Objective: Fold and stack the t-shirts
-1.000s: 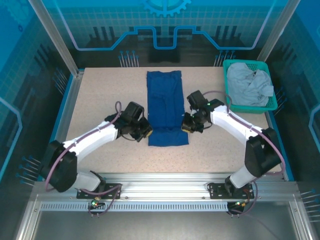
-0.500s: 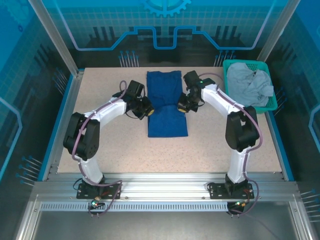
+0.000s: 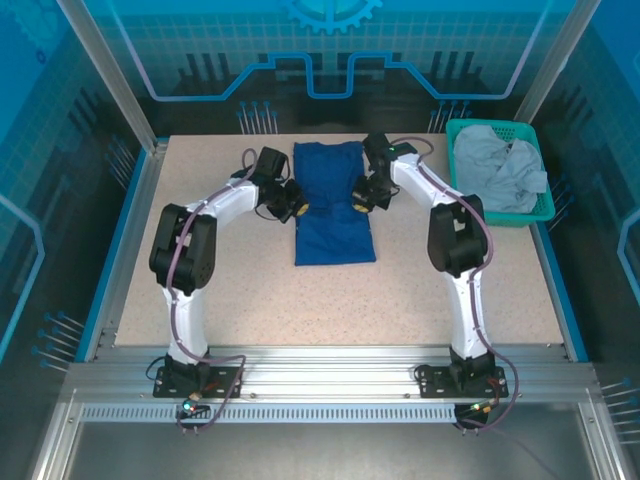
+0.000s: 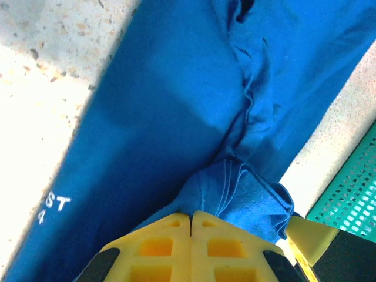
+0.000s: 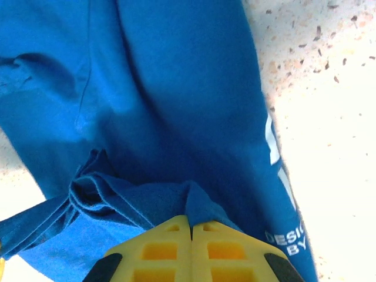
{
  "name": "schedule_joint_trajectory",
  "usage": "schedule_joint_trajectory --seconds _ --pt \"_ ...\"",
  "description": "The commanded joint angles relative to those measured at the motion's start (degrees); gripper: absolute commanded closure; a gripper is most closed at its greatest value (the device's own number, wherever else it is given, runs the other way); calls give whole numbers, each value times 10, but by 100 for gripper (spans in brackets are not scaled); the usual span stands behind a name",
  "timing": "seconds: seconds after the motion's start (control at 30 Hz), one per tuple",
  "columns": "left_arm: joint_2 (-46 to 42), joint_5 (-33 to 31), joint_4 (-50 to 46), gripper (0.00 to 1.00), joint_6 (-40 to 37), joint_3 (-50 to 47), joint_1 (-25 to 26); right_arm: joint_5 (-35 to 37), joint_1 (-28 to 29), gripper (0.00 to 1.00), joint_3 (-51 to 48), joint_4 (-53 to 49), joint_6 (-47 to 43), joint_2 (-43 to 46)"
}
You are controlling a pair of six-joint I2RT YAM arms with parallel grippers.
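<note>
Left gripper (image 3: pixel 292 203), right gripper (image 3: pixel 358 196) pinched shut on bunched side edges of blue shirt (image 3: pixel 335 225), centre of desk (image 3: pixel 230 290), nearer far edge. Move both level, in step; fold lands square. Grey shirt (image 3: pixel 497 172) in basket (image 3: pixel 500 218), far right corner.

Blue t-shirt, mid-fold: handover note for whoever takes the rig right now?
Grips: left pincer shut on the blue t-shirt, pinching bunched layers at its left edge; right pincer shut on the opposite edge.
Things: blue t-shirt lies as a narrow strip mid-table; grey t-shirt is crumpled in the teal basket at the far right corner.
Done: blue shirt's sides folded in.
Left: finish the lengthwise fold and release, then fold the grey t-shirt and stack the two.
</note>
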State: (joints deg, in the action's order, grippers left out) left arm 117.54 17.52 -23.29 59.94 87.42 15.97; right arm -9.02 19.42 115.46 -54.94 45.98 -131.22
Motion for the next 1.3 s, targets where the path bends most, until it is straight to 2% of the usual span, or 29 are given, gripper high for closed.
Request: schedule_joint_trajectory --seconds 0.0,0.07,0.13,0.23,0.3,0.4,0.57,0.67,0.73,0.83,0.97,1.07,1.27 --pt "19 17 -15 95 -12 32 -10 5 -14 100 41 -52 -2 -33" --pt "22 8 -33 77 -17 50 -13 11 -20 88 50 -60 5 -38" --pt "21 -4 -51 66 -27 66 -16 7 -26 70 57 -59 7 -37" --pt "-11 -31 -71 63 -41 63 -16 6 -28 51 62 -50 -10 -16" --pt "-50 -52 -72 63 -35 32 -12 8 -27 46 47 -40 -21 18" --pt "-121 -64 -65 61 -21 -44 3 15 -25 46 -20 -25 -26 75" --pt "-217 -46 -60 60 42 -191 62 7 -2 48 -238 50 -10 205" --pt "-253 -17 -2 56 118 -297 90 -18 2 47 -360 107 0 272" --pt "-267 -6 52 54 164 -356 96 -28 3 44 -405 125 -1 295" --pt "-266 -8 108 51 195 -398 96 -54 2 42 -442 145 -4 292" --pt "-249 -21 152 49 201 -406 95 -75 4 42 -461 165 2 270" --pt "-237 -30 168 49 207 -410 95 -73 9 48 -459 163 8 252" --pt "-233 -29 167 51 200 -410 96 -64 12 53 -456 151 23 230"
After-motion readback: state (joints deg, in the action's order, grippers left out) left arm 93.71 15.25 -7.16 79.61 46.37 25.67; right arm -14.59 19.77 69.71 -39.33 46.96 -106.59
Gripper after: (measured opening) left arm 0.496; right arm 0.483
